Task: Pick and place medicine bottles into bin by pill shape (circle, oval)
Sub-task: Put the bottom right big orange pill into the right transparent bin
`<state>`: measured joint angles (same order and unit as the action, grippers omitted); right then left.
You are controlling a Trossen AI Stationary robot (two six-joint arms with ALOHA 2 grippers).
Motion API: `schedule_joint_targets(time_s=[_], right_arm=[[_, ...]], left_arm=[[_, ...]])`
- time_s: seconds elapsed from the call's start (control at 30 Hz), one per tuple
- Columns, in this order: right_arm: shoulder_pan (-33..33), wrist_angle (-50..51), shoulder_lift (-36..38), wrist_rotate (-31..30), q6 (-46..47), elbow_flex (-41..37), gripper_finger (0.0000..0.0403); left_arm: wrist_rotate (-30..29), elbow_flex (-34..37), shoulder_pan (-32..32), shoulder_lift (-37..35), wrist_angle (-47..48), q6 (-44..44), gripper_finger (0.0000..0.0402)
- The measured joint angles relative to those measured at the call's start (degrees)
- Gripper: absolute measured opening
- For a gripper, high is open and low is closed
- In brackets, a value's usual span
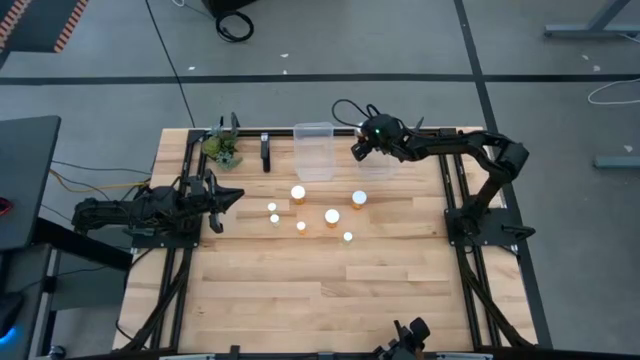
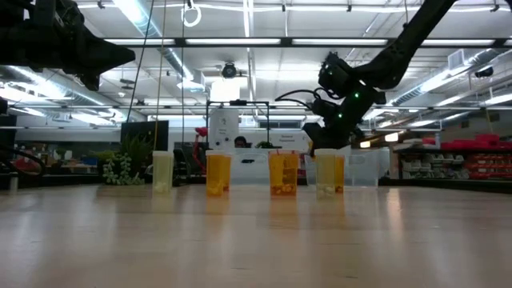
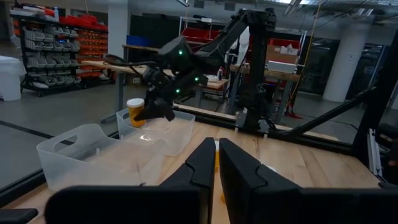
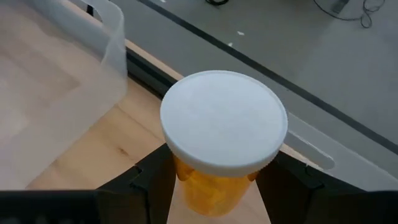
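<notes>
Right gripper point(image 4: 211, 180), upper centre-right of the high view: jaws closed on one medicine bottle point(image 4: 222, 134), gripped on the amber body just under the white cap, carried in the air over the right-hand clear bin point(image 1: 378, 160) at the back edge of the counter point(image 1: 330, 300). The left wrist view shows the same bottle point(image 3: 135, 109) hanging above that bin's point(image 3: 158, 134) open mouth. Left gripper point(image 1: 222, 200), middle left of the high view: jaws pressed together, holding nothing, waiting at the counter's left side. Risks, as judged: the bottle sits near the bin's far wall, so a release made off-centre could land it on the rim and send it to the floor; the grip is high on the body, so the bottle could tilt or slip before release; pill shape cannot be read from here, so a wrong-bin drop is possible. Count: held bottles, one; bottles standing on the counter, seven white caps in the high view, clustered mid-counter, three wider point(image 1: 298, 192) and four smaller point(image 1: 272, 207); clear bins, two, the left one point(image 1: 313, 150) beside the right, both at upper centre; contents of either bin cannot be told. Green plant sprig point(image 1: 222, 148), one, upper left of the counter. Small dark upright item point(image 1: 266, 152) just left of the bins, one, kind not clear.
</notes>
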<state>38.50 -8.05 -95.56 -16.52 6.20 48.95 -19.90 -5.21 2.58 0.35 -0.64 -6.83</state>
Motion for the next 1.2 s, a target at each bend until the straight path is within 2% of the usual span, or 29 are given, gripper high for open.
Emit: schedule_joint_targets(time_s=[0.23,0.57,0.77,1.2], right_arm=[[0.02,1.89,-1.38,-0.06,1.37,-0.11,0.0207],[0.02,1.98,-1.43,-0.26,2.82,-0.12,0.0207],[-0.03,2.02,-1.43,-0.32,4.37,-2.47,0.0207],[-0.85,-2.52,-1.43,-0.76,5.2,-3.39,0.0207]], left_arm=[[-0.03,0.0,0.0,0.01,-0.02,0.02,0.0036],[-0.02,0.02,0.0,-0.01,0.02,0.0,0.0025],[-0.01,0.01,-0.01,0.01,0.02,0.02,0.0033],[-0.01,0.01,-0.01,-0.01,0.01,0.02,0.0028]])
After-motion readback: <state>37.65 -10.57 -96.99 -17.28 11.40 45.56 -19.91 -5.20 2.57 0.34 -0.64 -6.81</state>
